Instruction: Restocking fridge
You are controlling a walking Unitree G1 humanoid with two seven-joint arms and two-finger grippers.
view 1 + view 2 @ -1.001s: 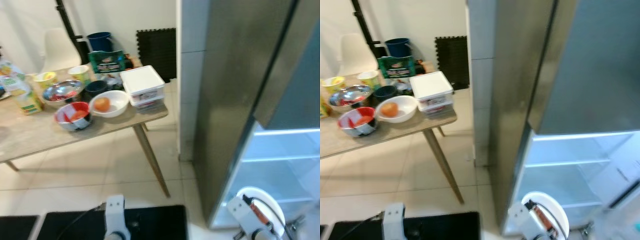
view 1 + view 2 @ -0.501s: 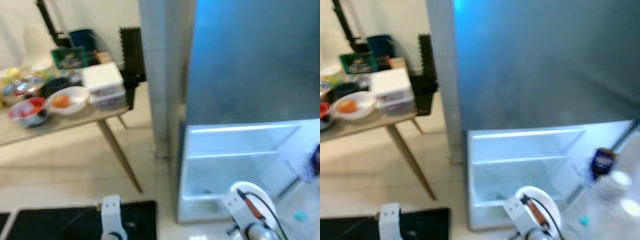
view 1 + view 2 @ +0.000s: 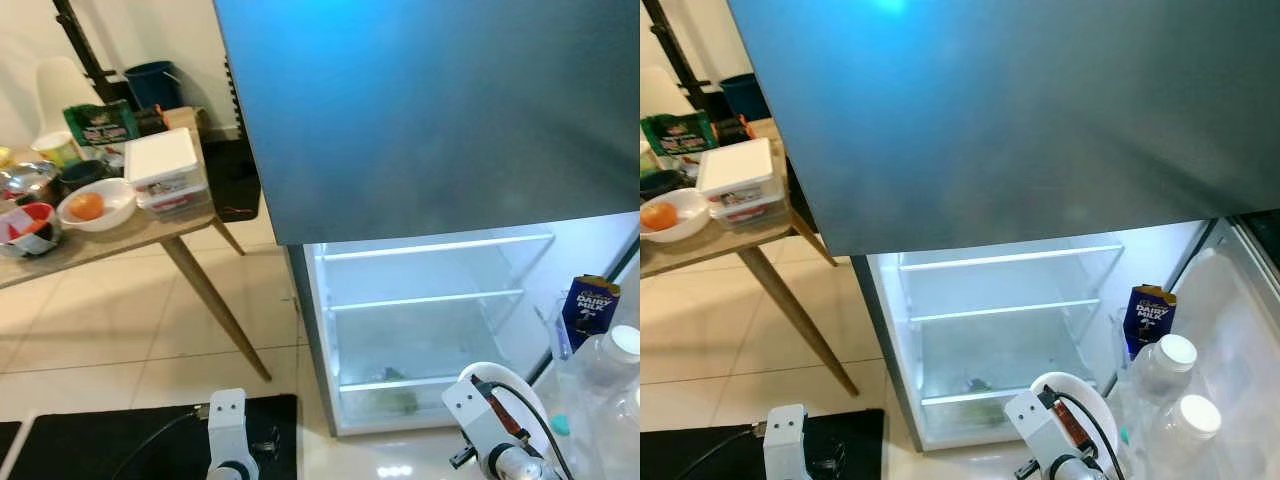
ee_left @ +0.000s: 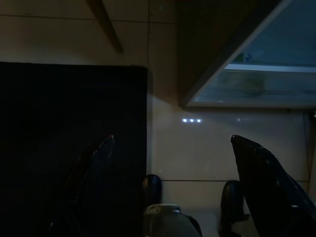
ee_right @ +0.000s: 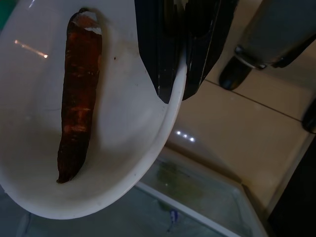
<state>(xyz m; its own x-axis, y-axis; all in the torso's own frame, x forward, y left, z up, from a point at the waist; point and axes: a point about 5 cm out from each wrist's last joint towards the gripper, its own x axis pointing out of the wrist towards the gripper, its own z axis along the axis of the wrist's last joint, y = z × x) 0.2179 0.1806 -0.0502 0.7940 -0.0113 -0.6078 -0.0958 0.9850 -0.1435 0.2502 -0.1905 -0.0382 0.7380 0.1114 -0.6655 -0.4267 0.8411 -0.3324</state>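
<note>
The right gripper [image 5: 173, 74] is closed on the rim of a white bowl [image 5: 123, 163], one finger inside the rim and one outside. 1 long, dark orange-brown carrot [image 5: 76, 103] lies in the bowl along its inner wall. In the head views the bowl [image 3: 1080, 395] sits low in front of the open fridge [image 3: 430, 320], just before its lowest shelf.

The fridge's lower compartment is lit and its door stands open to the robot's right. 3 glass shelves [image 3: 1005, 310] span the compartment; something small and greenish lies on the bottom level [image 3: 395, 400], too blurred to tell what it is. The door rack [image 3: 1200, 340] holds a dark blue Dairy Milk carton [image 3: 1147, 318] and 2 clear bottles with white caps [image 3: 1167, 365], the carton furthest in and the bottles nearer the robot.

The left gripper [image 4: 170, 143] hangs above a black mat [image 4: 69, 128] and pale floor tiles, its 2 fingers spread wide apart and holding nothing.

To the robot's left stands a wooden table [image 3: 120, 240]. On it a white bowl holds 1 orange fruit [image 3: 87, 205]; beside that are stacked white lidded boxes [image 3: 165, 170], a red-and-white bowl [image 3: 25, 225], a metal bowl [image 3: 25, 180], a yellow cup [image 3: 52, 147] and a green packet [image 3: 100, 122].
</note>
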